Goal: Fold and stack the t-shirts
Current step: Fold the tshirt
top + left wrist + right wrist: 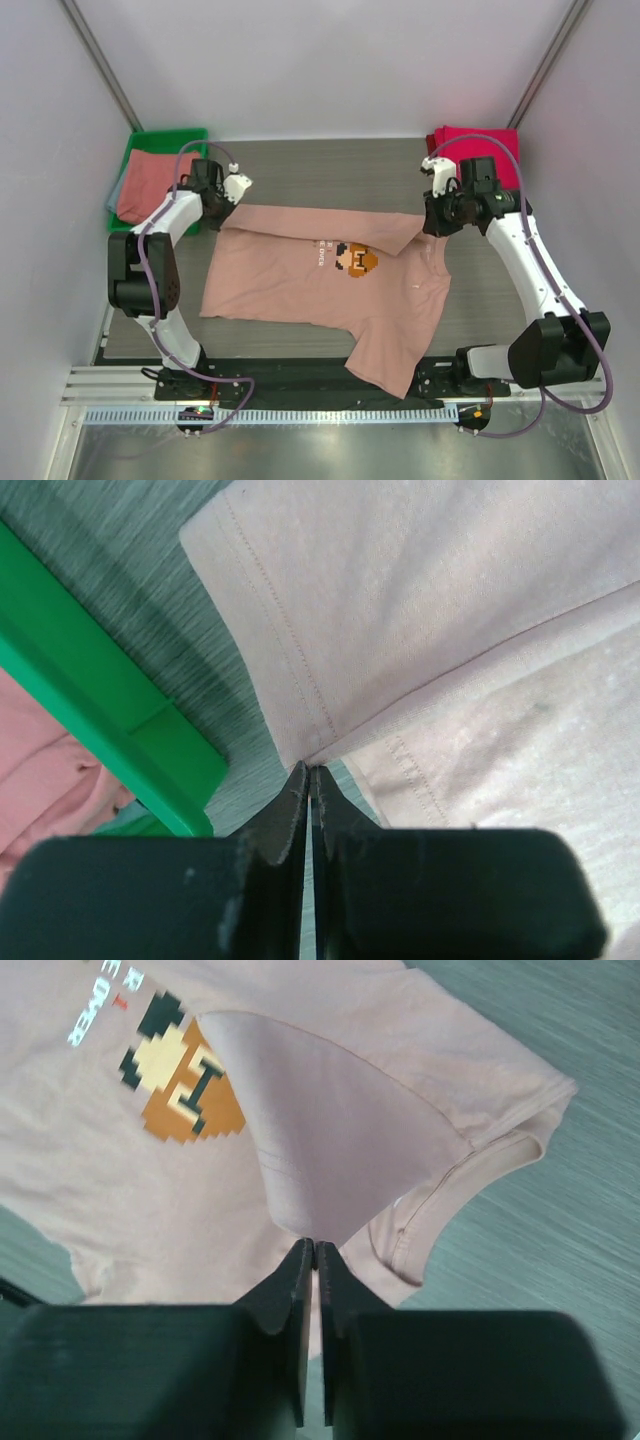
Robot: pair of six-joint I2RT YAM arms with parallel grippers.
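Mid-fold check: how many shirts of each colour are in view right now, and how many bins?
Salmon-pink shirts: 2, the printed shirt spread on the table and a folded shirt in the bin
Magenta shirt: 1 seen, far right; cannot tell if more lie under it
Blue-grey shirt: 1, partly seen in the bin
Green bin: 1
Total: at least 5

The scene is lit brightly and evenly, soft shadows are cast, and the table (150,610) is blurred close up.
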